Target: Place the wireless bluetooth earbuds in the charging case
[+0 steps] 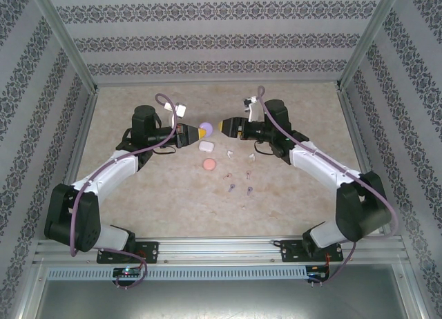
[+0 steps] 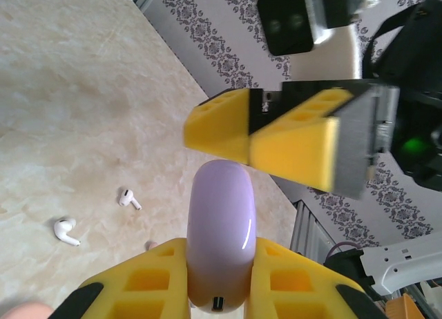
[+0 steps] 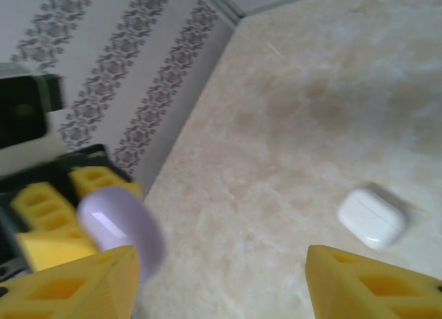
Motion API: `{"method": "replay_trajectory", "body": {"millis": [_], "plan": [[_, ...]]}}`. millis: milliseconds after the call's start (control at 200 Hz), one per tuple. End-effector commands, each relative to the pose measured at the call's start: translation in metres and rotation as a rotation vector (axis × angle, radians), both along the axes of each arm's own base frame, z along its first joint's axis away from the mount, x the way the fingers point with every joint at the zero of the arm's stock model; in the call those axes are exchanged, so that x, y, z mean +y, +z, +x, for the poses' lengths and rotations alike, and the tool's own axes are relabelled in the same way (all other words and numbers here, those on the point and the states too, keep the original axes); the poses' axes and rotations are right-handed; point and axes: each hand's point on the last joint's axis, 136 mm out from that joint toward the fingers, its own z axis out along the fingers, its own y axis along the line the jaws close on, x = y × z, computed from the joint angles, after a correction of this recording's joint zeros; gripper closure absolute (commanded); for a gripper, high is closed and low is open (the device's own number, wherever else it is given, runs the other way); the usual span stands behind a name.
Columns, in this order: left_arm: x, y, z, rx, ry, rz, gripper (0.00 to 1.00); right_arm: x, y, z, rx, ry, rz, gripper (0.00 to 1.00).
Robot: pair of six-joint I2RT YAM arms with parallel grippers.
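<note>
— Where did everything stand on the table (image 1: 173,208)?

— The two arms met over its far middle. The left gripper (image 1: 199,133) was pinching the purple case (image 1: 206,124) by its lower end, and the case seemed lifted above the surface. The right gripper (image 1: 222,126) stood just beside it on the right, its jaws spread and nothing between them.

— And the other things?

— The white case (image 1: 207,146) and the pink case (image 1: 208,164) lay a little nearer, below the grippers. The earbuds (image 1: 232,188) were scattered nearer again, all of them outside any case.

— What did the step ask for?

— Opening the lid, I think. The right gripper should have closed slowly, and only on the free upper end. The left gripper had to hold firm, so that the smooth case did not slip out.
</note>
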Motion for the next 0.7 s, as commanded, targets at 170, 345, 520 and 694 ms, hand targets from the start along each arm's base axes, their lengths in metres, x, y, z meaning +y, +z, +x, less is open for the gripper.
{"method": "replay_trajectory", "body": {"millis": [170, 345, 520, 694], "plan": [[-0.008, 0.015, -0.004, -0.055, -0.033, -0.005, 1.0, 0.041, 0.026, -0.006, -0.052, 0.092, 0.031, 0.33], [-0.008, 0.022, -0.007, -0.069, -0.033, -0.01, 1.0, 0.037, -0.003, 0.006, -0.011, 0.064, 0.001, 0.36], [-0.007, 0.031, -0.011, -0.09, -0.04, -0.022, 1.0, 0.017, -0.036, 0.017, 0.039, 0.005, -0.004, 0.38], [-0.008, 0.04, -0.014, -0.107, -0.046, -0.033, 1.0, 0.003, -0.058, 0.027, 0.086, -0.033, 0.004, 0.39]]}}
